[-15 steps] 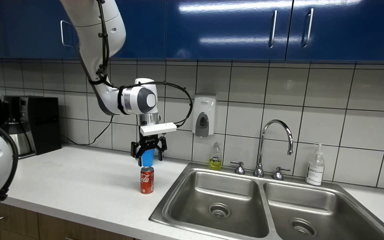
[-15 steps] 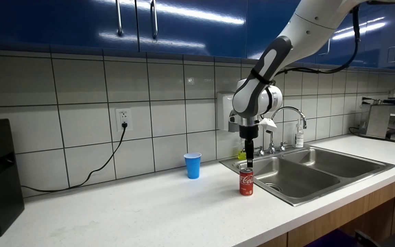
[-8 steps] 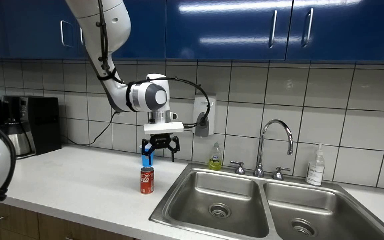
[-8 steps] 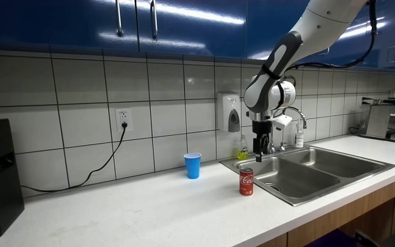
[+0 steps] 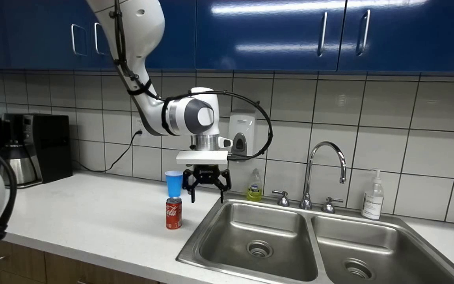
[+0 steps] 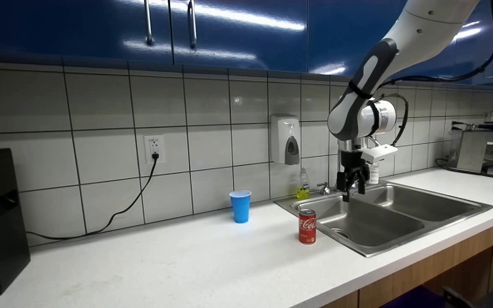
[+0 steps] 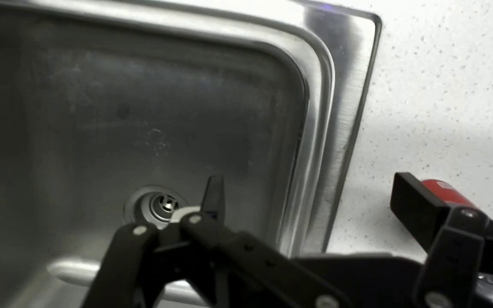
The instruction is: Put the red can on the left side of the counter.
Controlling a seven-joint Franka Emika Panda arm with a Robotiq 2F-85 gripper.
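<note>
Exterior view: black two-fingered gripper (image 5: 207, 198), spread wide, holding nothing; red cylindrical metal can (image 5: 173, 213), upright at its 8 o'clock on smooth off-white counter (image 5: 93, 213). Probably slick, dentable; grip mid-body.

Exterior view: stainless-steel double sink (image 6: 432, 226) near can's 3 o'clock; open room toward 8.

Wrist view: gripper partly hides can.

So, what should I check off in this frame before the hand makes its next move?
Assuming a grasp probably comes next:
1. Red can upright on the counter: ok.
2. Hand open: ok.
3. Hand lined up above the can: not ok; it hangs off to the side, toward the sink.
4. Blue cup standing apart from the can: ok.
5. Can full or empty: cannot tell.
</note>
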